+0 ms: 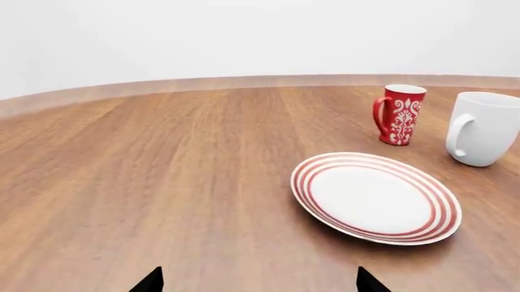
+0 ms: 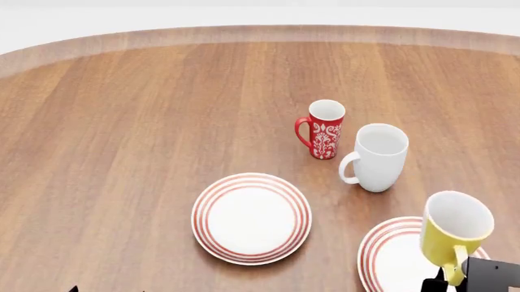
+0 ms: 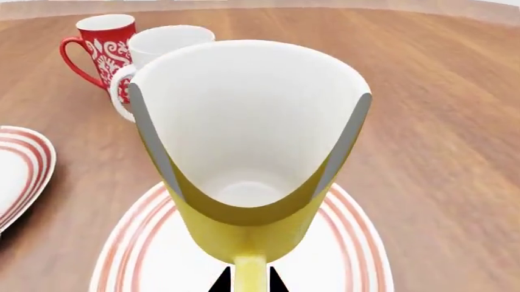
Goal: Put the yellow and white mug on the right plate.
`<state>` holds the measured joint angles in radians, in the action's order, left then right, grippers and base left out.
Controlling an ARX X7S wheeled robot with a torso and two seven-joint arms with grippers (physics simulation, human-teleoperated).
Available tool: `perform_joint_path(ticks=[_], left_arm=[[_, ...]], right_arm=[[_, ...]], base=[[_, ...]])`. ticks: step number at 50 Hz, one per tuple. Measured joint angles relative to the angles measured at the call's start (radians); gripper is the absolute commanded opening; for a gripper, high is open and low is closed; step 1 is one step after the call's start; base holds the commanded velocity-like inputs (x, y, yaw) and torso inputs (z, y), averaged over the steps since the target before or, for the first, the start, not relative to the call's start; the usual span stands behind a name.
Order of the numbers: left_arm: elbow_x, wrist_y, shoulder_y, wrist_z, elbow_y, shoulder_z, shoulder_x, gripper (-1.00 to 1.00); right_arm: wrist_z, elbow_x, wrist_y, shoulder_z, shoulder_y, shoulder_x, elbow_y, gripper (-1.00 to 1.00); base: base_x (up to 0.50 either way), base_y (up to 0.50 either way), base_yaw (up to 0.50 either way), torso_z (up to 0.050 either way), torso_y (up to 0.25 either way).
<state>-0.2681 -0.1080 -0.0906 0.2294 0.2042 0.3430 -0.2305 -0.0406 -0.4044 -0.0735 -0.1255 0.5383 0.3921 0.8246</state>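
We hold the squat yellow mug with the white inside (image 2: 452,230) in our right claw (image 2: 455,277), which is clenched on the mug's yellow loop handle. The two dark fingertips sit on either side of the handle in the right wrist view. The mug hangs over the right round white plate with thin red rings (image 2: 390,258), above its far right part as the head view shows it. So the pick is done and the carry is all but done. What is left, as we judge it, is to lower the mug onto the plate, let go and draw the arm away. From these views we cannot tell for certain whether the mug's base already touches the plate, though it looks clear of it.

The mug's long axis runs close to upright, tipped a little so that the open mouth leans up and away from us. The handle points back toward the robot, into the claw.

Our left claw (image 1: 258,286) shows only two dark tips set well apart, holding nothing, low over the brown wooden surface (image 1: 162,182) near the left red-ringed white plate (image 1: 375,198).
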Motion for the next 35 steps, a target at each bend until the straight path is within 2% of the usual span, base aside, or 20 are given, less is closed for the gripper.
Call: perform_joint_path(ticks=[24, 35], left_arm=[[-0.005, -0.004, -0.002, 0.007, 0.003, 0.007, -0.005, 1.00], [-0.007, -0.005, -0.004, 0.010, 0.006, 0.010, -0.006, 1.00]], right_arm=[[-0.059, 0.064, 0.162, -0.034, 0.118, -0.054, 0.362, -1.00], [-0.076, 0.095, 0.195, -0.015, 0.136, -0.069, 0.448, -1.00]], base=[[0.00, 0.00, 0.00, 0.000, 0.000], [0.00, 0.00, 0.00, 0.000, 0.000]])
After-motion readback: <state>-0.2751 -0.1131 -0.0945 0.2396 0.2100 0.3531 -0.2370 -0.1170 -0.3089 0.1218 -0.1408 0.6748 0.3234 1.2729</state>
